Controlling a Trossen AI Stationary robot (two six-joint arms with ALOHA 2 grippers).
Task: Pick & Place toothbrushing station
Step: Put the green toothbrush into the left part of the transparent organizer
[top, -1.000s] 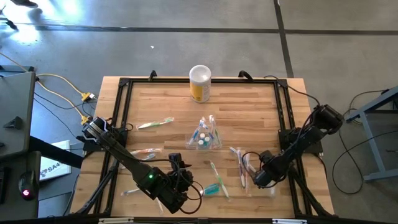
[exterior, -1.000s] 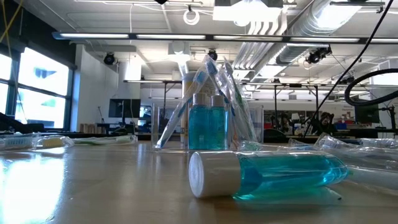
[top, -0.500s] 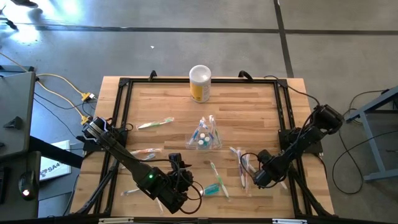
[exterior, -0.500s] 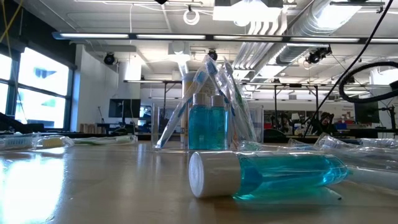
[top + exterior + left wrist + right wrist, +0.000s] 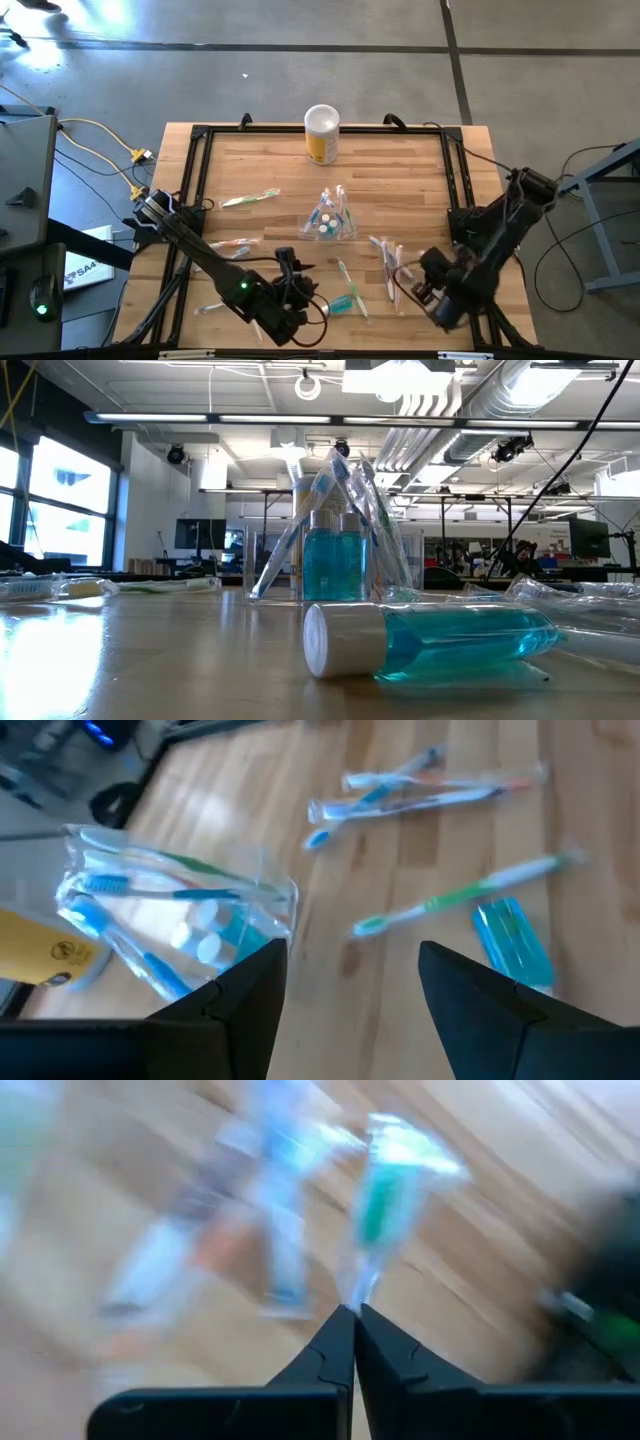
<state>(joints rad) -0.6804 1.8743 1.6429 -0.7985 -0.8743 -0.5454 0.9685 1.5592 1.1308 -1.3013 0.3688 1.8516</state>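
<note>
Though lowest toward the front edge, left of centre, left gripper [image 5: 288, 318] spread wide and holding nothing, with open wood showing between its fingers [image 5: 245, 1010] in its own wrist view. Just beside it toward the right edge, teal tube [image 5: 343, 302] lying flat, long axis running roughly left to right, white cap toward the left. Also close to the front edge but toward the right corner, right gripper [image 5: 428, 293], pinched shut tip to tip in its wrist view, a wrapped toothbrush held between the tips, loose brushes [image 5: 388, 265] just beside it. Farther in, at mid-tabletop, holder [image 5: 328, 222] standing upright, teal tubes inside, pale brushes leaning together to a peak above it. Hence the key relation: from the left gripper, away toward the far edge and a little rightward; from the right gripper, toward the far edge and well leftward. Probably slightly nearer the left, and off to the left in that wrist view, so likely a left-arm reach, jaws set across the narrow clear body rather than the splayed brush tips. More stray brushes [image 5: 250, 198] toward the left edge. Last, at the far edge near centre, yellow canister [image 5: 321, 133], well apart and no part of the job.
</note>
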